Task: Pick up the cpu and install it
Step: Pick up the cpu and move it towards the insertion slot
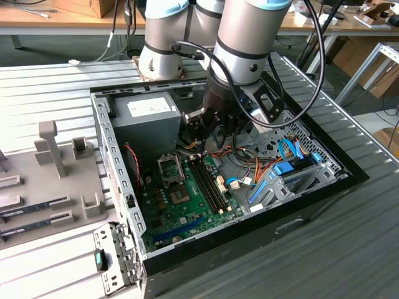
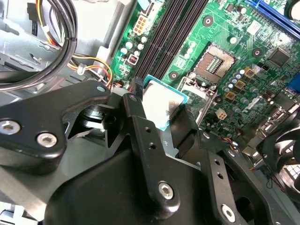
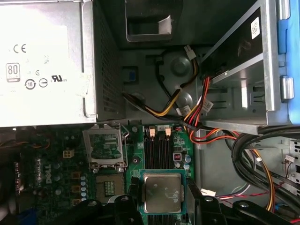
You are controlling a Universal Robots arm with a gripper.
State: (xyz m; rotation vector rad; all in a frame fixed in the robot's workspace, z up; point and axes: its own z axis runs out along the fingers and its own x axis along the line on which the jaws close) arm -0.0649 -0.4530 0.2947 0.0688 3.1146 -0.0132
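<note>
Colour-wise, the cpu (image 2: 161, 101) has a pale silvery top with a thin teal edge, and the gripper (image 3: 163, 191) is matte black all over. The motherboard (image 1: 187, 208) is the usual bright green, striped with black memory slots (image 1: 209, 184), plus one blue slot (image 1: 181, 227). The power supply (image 3: 42, 61) is plain grey metal with a white label and a finely perforated mesh side. The wiring (image 3: 199, 117) mixes yellow, red, orange and black, and there are bright blue cables (image 1: 288, 167) too. The arm (image 1: 249, 37) is silver-grey with pale blue caps and black rings. The table (image 1: 50, 81) is pale grey and ribbed, and the case (image 1: 312, 205) is black outside.
</note>
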